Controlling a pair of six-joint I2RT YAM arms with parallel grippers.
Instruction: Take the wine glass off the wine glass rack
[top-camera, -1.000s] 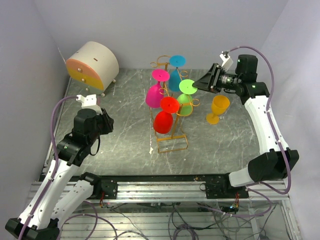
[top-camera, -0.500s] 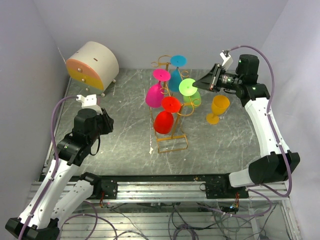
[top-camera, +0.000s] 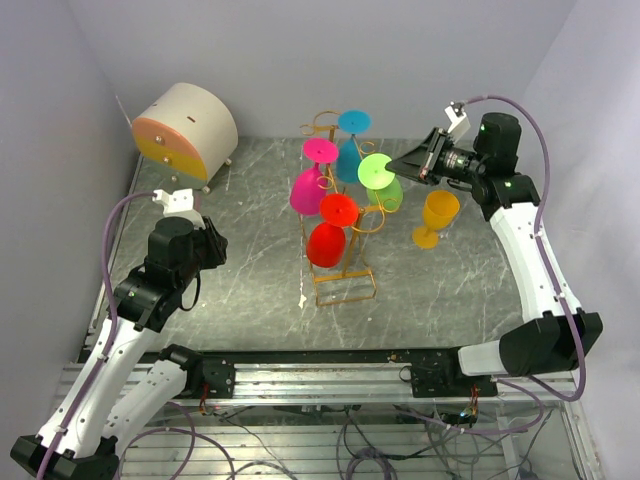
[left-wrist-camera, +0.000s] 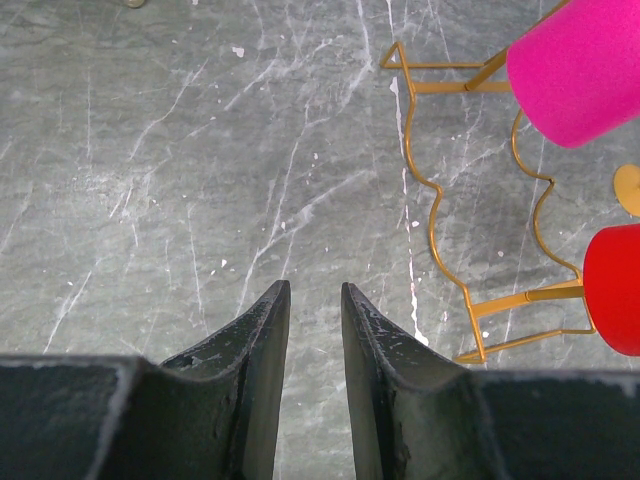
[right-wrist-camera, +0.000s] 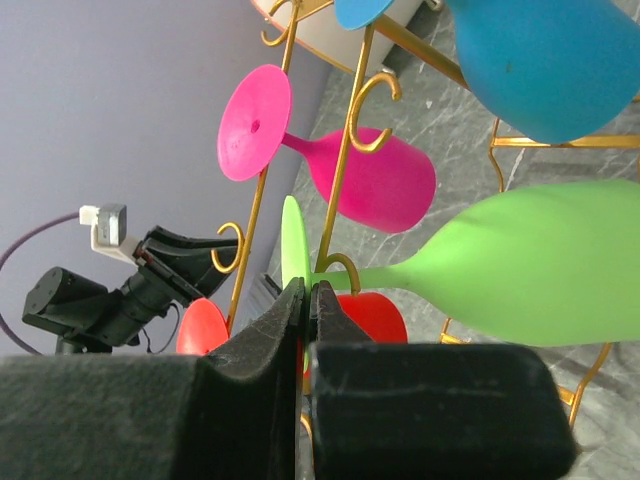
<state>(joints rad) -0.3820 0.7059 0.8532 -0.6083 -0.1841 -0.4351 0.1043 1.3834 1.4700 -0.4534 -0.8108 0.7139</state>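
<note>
The golden wire wine glass rack (top-camera: 345, 285) stands mid-table with several coloured glasses hanging from it upside down. My right gripper (right-wrist-camera: 306, 288) is shut on the thin rim of the green wine glass's foot (right-wrist-camera: 293, 245). The green wine glass (right-wrist-camera: 520, 265) is tilted, and its stem still lies in a curled hook (right-wrist-camera: 340, 265). From above, the right gripper (top-camera: 400, 166) meets the green foot (top-camera: 375, 171) from the right. My left gripper (left-wrist-camera: 310, 290) hangs open over bare table, left of the rack's base (left-wrist-camera: 440, 240), holding nothing.
Pink (top-camera: 308, 190), blue (top-camera: 350, 158) and red (top-camera: 327, 243) glasses hang on the rack. An orange glass (top-camera: 437, 215) stands upright on the table right of it. A round beige box (top-camera: 185, 130) sits at the back left. Walls close in on three sides.
My right gripper has closed onto the green glass's foot, and the right arm has risen slightly. The left arm has not moved.
</note>
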